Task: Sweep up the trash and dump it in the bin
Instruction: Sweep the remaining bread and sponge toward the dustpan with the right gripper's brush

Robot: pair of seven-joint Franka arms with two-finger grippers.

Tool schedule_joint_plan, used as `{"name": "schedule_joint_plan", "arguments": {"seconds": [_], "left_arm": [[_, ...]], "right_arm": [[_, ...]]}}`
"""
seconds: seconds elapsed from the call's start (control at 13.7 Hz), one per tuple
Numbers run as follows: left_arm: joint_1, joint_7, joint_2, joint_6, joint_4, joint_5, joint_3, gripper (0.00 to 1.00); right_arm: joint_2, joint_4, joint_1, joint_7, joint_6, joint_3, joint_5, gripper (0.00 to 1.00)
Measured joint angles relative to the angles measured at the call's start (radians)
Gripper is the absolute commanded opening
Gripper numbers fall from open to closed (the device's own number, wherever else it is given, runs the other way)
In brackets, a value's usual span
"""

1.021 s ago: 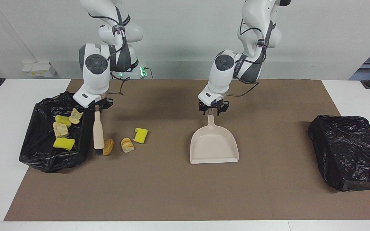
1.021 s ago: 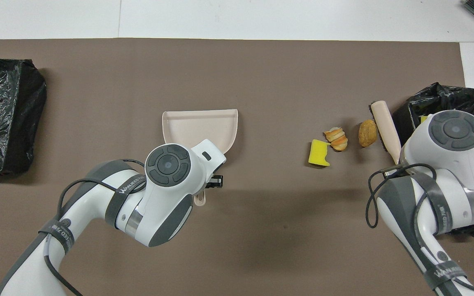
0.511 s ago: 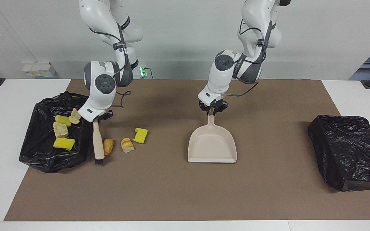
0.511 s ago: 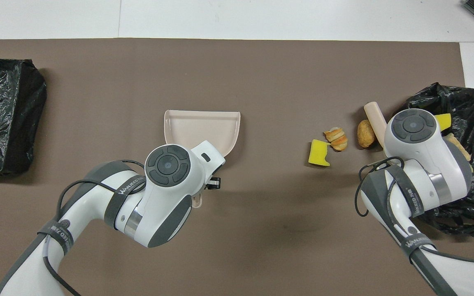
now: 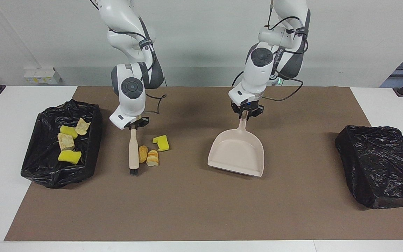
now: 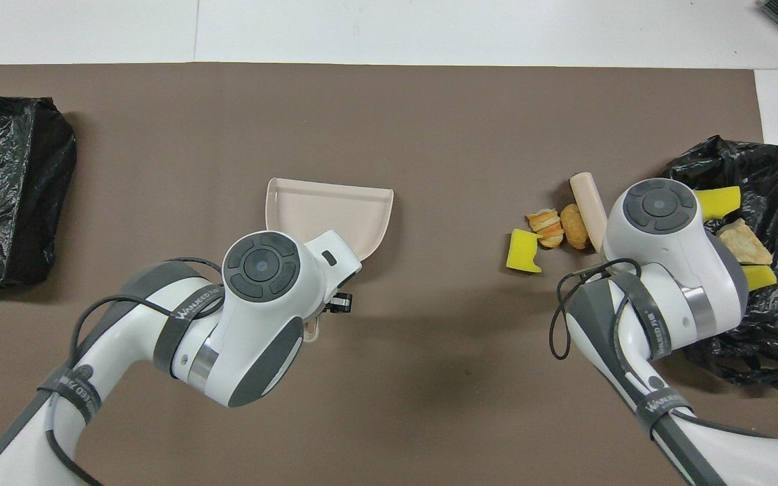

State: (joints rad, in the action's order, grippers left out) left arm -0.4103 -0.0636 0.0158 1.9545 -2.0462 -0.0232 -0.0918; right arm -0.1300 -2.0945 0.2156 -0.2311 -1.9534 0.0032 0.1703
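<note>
Right hand point(image 5: 134, 126) pinching the top of a beige-handled, black-bristled brush point(image 5: 133, 151), handle's long axis running away from the robots, bristles down on the brown desk mat point(image 5: 194, 210). Three loose trash pieces touching or just beside the brush, on its side toward the dustpan: two tan bread-like chunks point(image 5: 148, 156) and a bright yellow sponge wedge point(image 5: 161, 142). Left hand point(image 5: 246, 114) clamped on the handle of the beige plastic dustpan point(image 5: 237, 152), well apart toward the left arm's end, tilted, mouth facing away from the robots. Four more pieces lying in the black-lined bin point(image 5: 44, 168) at the right arm's end
</note>
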Motion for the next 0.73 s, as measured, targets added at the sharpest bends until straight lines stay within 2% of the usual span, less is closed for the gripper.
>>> {"name": "schedule_joint_plan", "arguments": {"seconds": [0.15,0.29,0.51,0.73], "left_arm": [[0.064,0.201,0.055,-0.054,-0.001,0.001,0.004,0.00],[0.104,0.410,0.073,-0.066,-0.005,0.001,0.006,0.00],[0.146,0.690,0.068,-0.066,-0.020,0.008,0.006,0.00],[0.146,0.827,0.032,-0.047,-0.034,0.087,-0.004,0.00]], "right_arm": [[0.000,0.003,0.011,-0.010,0.000,0.000,-0.059,0.00],[0.000,0.018,0.024,-0.010,0.022,0.000,-0.067,0.00],[0.001,0.060,0.028,-0.010,0.053,-0.003,-0.042,0.00],[0.005,0.069,-0.008,0.000,0.029,-0.009,-0.026,0.00]]}}
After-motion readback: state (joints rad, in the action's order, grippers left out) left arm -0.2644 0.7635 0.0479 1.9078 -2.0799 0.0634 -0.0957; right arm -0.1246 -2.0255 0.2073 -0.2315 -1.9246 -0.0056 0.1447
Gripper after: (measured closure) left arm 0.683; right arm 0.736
